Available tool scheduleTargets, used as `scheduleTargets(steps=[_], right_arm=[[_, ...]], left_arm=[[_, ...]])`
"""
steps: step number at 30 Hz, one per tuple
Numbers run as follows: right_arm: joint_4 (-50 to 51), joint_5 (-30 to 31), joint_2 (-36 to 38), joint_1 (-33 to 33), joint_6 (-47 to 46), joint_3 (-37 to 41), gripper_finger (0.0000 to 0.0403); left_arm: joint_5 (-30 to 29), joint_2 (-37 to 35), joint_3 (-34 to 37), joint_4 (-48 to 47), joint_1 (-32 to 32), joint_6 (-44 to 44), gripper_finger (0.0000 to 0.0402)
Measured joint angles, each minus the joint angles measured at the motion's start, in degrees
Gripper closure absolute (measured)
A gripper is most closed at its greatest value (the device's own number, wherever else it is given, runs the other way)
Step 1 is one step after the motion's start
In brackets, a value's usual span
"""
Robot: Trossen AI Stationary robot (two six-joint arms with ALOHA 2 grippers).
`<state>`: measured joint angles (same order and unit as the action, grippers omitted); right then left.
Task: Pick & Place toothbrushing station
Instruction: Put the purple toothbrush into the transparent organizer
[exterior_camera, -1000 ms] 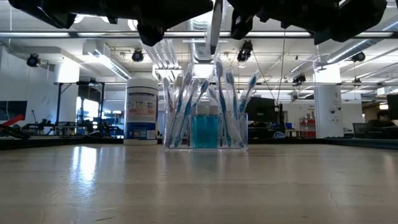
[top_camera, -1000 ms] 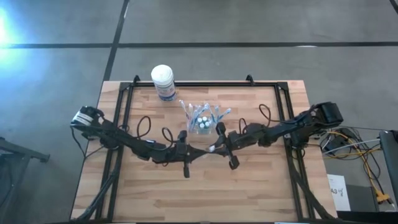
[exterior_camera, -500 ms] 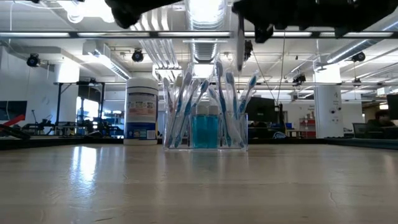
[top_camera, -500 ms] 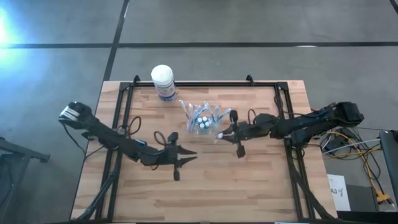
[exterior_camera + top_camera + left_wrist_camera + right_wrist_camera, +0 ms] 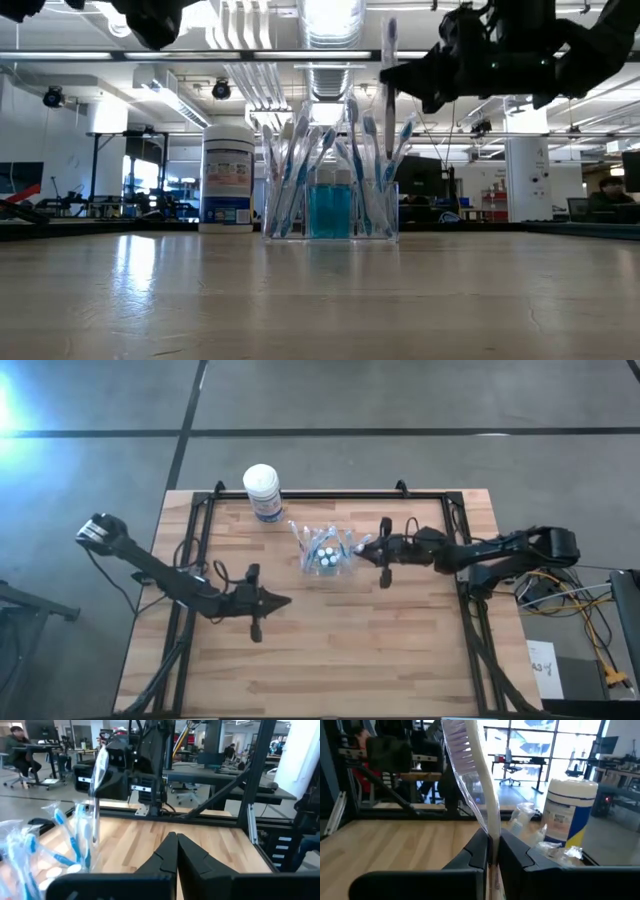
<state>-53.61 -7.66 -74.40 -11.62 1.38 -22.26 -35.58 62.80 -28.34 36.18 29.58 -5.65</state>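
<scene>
A small clear plastic cup (image 5: 330, 210) is seen upright near the surface's far edge, holding blue-white toothbrushes (image 5: 292, 170) fanned outward; four white-capped tubes (image 5: 326, 556) are apparently inside it. One wrapped toothbrush (image 5: 479, 795) is held upright just beside the cup.

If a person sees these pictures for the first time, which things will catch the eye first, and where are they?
The right claw holds one slim white wrapped toothbrush upright, just beside the small clear plastic cup crowded with blue-white toothbrushes at the table's back middle. A white-lidded canister with a blue label stands near the back edge, left of the cup. The left claw hovers shut, nearer the front.
</scene>
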Motion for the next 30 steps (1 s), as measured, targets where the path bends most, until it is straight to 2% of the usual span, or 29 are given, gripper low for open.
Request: scheduleTargets(steps=[7, 12, 17, 30], right_arm=[[-8.2, 1.7, -9.5, -0.4, -1.8, -0.6, 0.0385], [-12.4, 5.9, -15.7, -1.0, -4.0, -0.3, 0.0385], [-16.0, 6.4, -21.1, -1.9, -4.6, 0.0, 0.0385], [-19.3, 6.6, -27.2, -1.8, -5.9, 0.3, 0.0376]], left_arm=[[0.5, -1.4, 3.5, 2.1, 0.0, -0.5, 0.0398], [0.4, -1.4, 3.7, 2.6, 0.1, -1.0, 0.0399], [0.4, -1.4, 3.7, 2.7, 0.1, -1.0, 0.0387], [0.4, -1.4, 4.3, 2.3, 0.1, -0.2, 0.0394]])
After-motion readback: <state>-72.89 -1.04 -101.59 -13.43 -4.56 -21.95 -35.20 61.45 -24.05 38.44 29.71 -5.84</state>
